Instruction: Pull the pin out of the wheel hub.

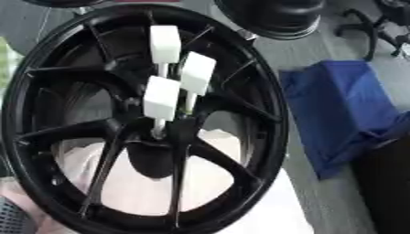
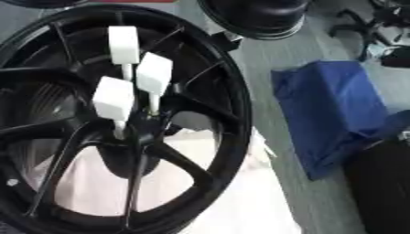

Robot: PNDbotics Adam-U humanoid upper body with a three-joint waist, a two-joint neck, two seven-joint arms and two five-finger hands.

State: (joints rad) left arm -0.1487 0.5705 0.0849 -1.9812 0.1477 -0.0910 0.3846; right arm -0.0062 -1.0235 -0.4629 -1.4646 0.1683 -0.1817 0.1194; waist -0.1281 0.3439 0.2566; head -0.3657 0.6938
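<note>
Black wheel hub (image 1: 120,123), glossy, with slender paired spokes converging on a central boss; it fills the left of both views and lies over a white, soft-looking sheet (image 2: 240,201). Three pins stand in the boss, each a thin pale shaft topped by a white rectangular block: upper pin (image 1: 165,44), right pin (image 1: 196,73), lower pin (image 1: 161,98). All three remain seated in the hub centre, close together. A crumpled blue cloth (image 1: 340,109) lies on the grey floor (image 2: 264,59) to the right. The state of the robot hand cannot be told from either view.
</note>
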